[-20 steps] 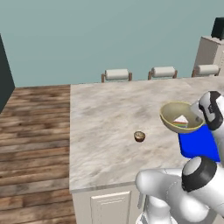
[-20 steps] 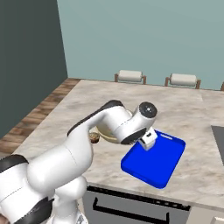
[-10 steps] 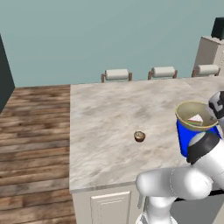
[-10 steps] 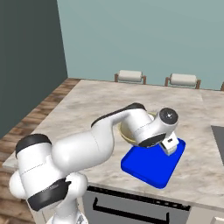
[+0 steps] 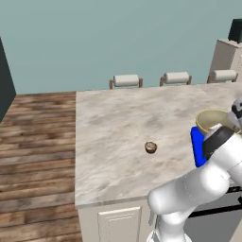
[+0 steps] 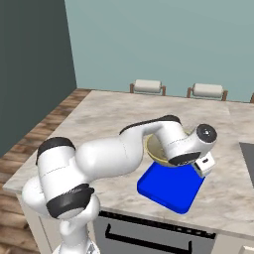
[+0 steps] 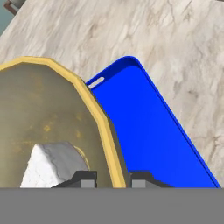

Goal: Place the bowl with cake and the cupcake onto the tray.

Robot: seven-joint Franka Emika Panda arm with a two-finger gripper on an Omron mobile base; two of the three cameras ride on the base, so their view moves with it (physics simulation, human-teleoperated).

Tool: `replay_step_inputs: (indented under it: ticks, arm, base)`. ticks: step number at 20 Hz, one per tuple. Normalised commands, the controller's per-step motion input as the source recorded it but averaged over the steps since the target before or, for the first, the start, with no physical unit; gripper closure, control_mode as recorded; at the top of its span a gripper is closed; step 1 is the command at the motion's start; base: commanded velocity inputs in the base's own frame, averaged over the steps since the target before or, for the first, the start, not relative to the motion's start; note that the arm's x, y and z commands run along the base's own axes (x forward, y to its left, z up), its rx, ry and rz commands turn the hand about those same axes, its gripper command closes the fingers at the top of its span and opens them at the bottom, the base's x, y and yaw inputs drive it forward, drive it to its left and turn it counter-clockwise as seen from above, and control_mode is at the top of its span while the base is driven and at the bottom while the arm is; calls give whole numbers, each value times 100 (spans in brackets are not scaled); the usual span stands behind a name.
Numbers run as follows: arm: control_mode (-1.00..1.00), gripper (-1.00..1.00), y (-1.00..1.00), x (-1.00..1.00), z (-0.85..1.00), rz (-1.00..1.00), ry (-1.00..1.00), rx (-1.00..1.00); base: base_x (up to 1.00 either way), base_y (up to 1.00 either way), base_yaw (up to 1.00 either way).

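Observation:
My gripper is shut on the rim of the tan-yellow bowl, which holds a white wedge of cake. The bowl hangs just above the bright blue tray, over its far left part. In the hand view the tray lies right of the bowl with its handle slot toward the top. From the left base the bowl shows above the tray's edge, partly behind my arm. The tiny brown cupcake stands alone on the marble counter, well left of the tray.
The marble counter stretches wide to the left of the tray. Three stools stand along its far edge. A dark cooktop lies to the right of the tray. Wooden floor runs along the counter's left side.
My arm has swung the bowl further right, from beside the tray to over it. The cupcake has stayed put.

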Motion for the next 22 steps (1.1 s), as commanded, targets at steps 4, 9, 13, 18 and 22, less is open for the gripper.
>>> replay_step_inputs:
  ticks: [4,9,13,18,22]
  arm:
    - [-100,100,0,8,-14,0,4,-2]
    - [-100,100,0,5,-30,0,0,-3]
    - [-100,100,-2,9,-24,0,0,0]
    - [-100,100,-17,20,-20,0,-1,3]
    - [-100,100,-30,33,-15,0,0,5]
  base:
    - [0,0,0]
    - [0,0,0]
    - [0,0,0]
    - [0,0,0]
    - [0,0,0]
